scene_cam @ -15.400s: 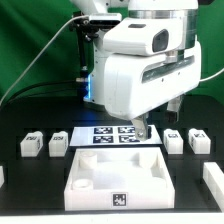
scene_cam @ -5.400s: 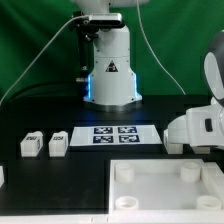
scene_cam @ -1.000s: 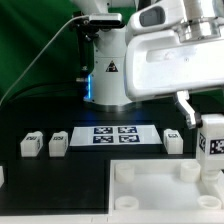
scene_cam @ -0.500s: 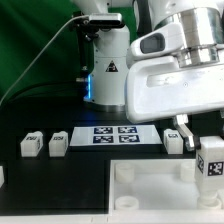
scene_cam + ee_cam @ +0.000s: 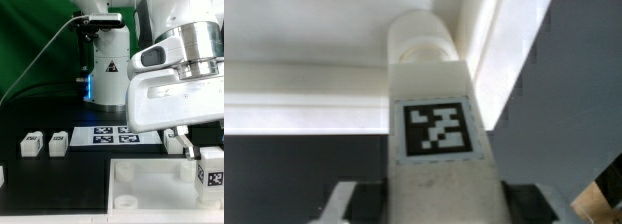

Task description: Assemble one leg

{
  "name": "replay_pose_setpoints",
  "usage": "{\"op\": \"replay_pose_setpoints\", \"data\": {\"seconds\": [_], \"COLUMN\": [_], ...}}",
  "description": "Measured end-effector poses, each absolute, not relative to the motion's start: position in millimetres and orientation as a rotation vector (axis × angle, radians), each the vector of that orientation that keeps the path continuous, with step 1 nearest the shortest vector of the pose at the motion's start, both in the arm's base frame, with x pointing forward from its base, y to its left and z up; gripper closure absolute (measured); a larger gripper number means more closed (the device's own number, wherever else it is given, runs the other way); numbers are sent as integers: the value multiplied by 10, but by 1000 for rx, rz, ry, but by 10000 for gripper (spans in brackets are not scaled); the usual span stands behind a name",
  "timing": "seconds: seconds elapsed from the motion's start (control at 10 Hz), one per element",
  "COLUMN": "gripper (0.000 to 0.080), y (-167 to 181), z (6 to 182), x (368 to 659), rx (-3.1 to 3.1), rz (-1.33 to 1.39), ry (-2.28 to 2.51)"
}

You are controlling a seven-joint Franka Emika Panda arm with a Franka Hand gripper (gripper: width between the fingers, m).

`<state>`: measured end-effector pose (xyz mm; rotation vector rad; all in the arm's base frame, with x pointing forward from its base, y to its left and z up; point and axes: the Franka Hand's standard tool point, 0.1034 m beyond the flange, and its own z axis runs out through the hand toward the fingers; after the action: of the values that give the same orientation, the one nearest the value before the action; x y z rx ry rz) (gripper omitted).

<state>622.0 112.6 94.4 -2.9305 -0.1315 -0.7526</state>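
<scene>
My gripper (image 5: 203,140) is shut on a leg (image 5: 212,167), a white oblong block with a black-and-white tag, and holds it upright at the exterior view's right. The leg's lower end is at the near right corner of the large white tray-like piece (image 5: 150,190). In the wrist view the held leg (image 5: 439,120) runs lengthwise between my fingers (image 5: 352,203), tag facing the camera, its far end against the white piece (image 5: 313,90). Two more legs (image 5: 29,144) (image 5: 57,143) lie at the exterior view's left, another (image 5: 174,141) behind my gripper.
The marker board (image 5: 105,133) lies flat on the black table in front of the robot base (image 5: 108,70). The tray-like piece has round sockets near its corners (image 5: 124,171). A green curtain backs the scene.
My gripper has closed on the leg and brought it to the tray-like piece's near right corner. The other legs have not moved.
</scene>
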Motion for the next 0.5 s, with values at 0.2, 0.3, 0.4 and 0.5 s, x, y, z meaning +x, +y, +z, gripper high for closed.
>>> {"op": "replay_pose_setpoints", "data": {"seconds": [0.2, 0.3, 0.4, 0.5], "gripper": [506, 506, 417, 417], "y": [1122, 1122, 1122, 1121], "z": [946, 947, 944, 944], "x": [6276, 6276, 6275, 6275], "rx": [-2909, -2909, -2909, -2909], "rz": [-845, -843, -842, -842], "ry": [-124, -124, -124, -124]}}
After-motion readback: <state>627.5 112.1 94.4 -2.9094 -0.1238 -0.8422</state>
